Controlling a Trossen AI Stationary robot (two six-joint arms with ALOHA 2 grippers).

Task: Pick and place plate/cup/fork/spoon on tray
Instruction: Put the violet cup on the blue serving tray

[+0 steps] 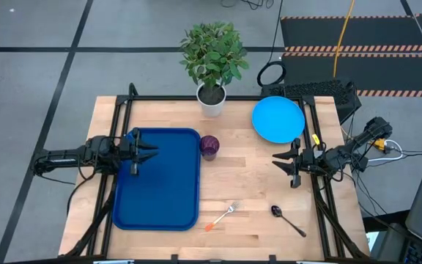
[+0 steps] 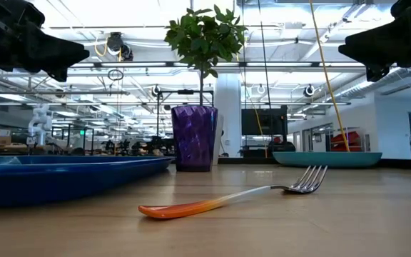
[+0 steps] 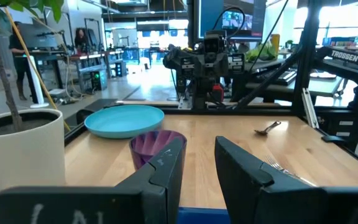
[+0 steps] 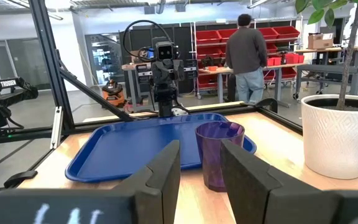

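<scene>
The plate (image 1: 278,119) lies far right on the worktop (image 1: 247,183), the cup (image 1: 209,146) stands just right of the tray (image 1: 157,179), and the fork (image 1: 222,215) and spoon (image 1: 287,219) lie near. The left gripper (image 1: 149,152) hovers over the tray, fingers apart, holding nothing. The right gripper (image 1: 281,163) hangs near the plate, open and empty. A potted plant (image 1: 212,59) stands at the far edge.
</scene>
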